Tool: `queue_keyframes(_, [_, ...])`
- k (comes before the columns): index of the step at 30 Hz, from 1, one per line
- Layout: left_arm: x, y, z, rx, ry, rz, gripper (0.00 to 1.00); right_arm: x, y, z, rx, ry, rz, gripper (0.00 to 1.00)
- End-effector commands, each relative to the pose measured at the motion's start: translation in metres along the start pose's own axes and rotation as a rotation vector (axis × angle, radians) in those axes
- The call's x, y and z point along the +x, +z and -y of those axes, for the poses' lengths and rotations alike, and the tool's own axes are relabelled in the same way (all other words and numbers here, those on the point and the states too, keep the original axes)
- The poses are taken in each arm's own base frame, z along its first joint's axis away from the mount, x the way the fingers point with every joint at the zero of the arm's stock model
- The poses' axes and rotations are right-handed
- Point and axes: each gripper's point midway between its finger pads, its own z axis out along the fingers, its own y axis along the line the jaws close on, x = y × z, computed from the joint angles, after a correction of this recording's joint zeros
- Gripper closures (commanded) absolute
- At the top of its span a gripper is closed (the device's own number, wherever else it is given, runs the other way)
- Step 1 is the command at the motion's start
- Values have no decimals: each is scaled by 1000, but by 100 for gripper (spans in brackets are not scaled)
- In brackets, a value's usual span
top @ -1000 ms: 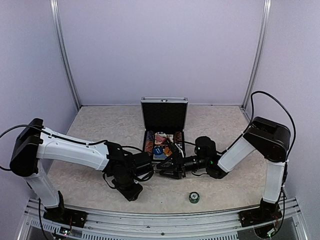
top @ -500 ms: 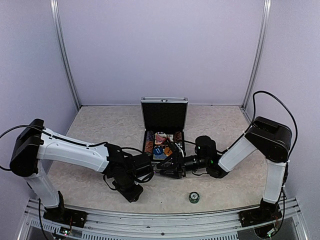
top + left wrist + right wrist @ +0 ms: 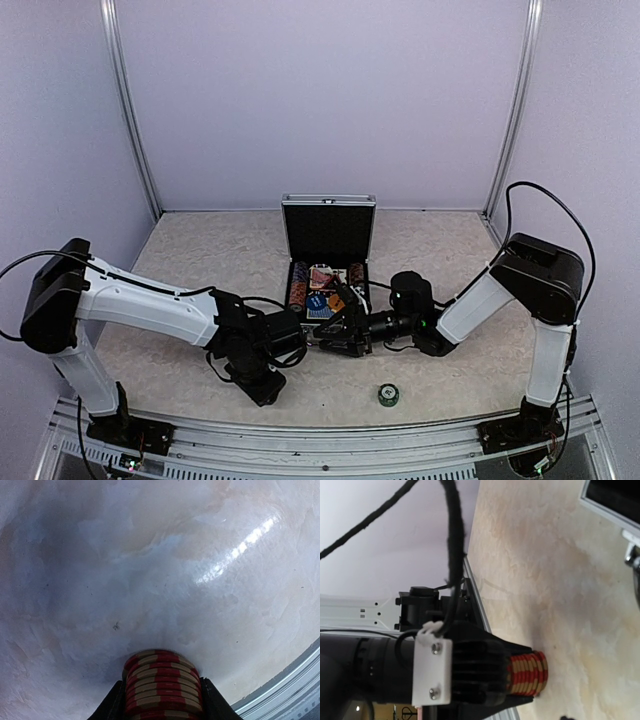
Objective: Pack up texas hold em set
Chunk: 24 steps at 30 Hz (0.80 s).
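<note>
Lavender walls (image 3: pixel 320 100) w/ alu posts (image 3: pixel 128 110) enclose a beige marbled table (image 3: pixel 440 250). The silver case (image 3: pixel 328 232) sits open mid-table, lid upright, w/ chips & cards in the tray. Left gripper (image 3: pixel 162 702) is clamped on 1 red-cream chip stack (image 3: pixel 162 680), low by the table near its front edge. Right gripper (image 3: pixel 345 335) is at the case's near edge; its jaws are part open, can't tell if it holds anything. 1 green chip stack (image 3: pixel 388 395) lies well apart, toward the front.
</note>
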Motion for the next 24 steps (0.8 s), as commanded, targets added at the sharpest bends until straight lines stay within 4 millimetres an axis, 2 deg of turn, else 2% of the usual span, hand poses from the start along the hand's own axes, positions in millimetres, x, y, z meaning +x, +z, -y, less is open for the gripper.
queue_keyframes(1, [0,5,4,11,6,4,96,-5,-4,-11,-18,-37,13,34])
queue_keyframes(11, [3,6,3,7,6,-4,92,-5,-4,-11,-23,-38,11,34])
queue_keyframes(18, [4,4,2,5,3,-6,83,-5,-3,-13,-28,-39,8,34])
queue_keyframes(24, [3,3,3,7,6,-5,71,-6,-2,-14,-30,-40,5,34])
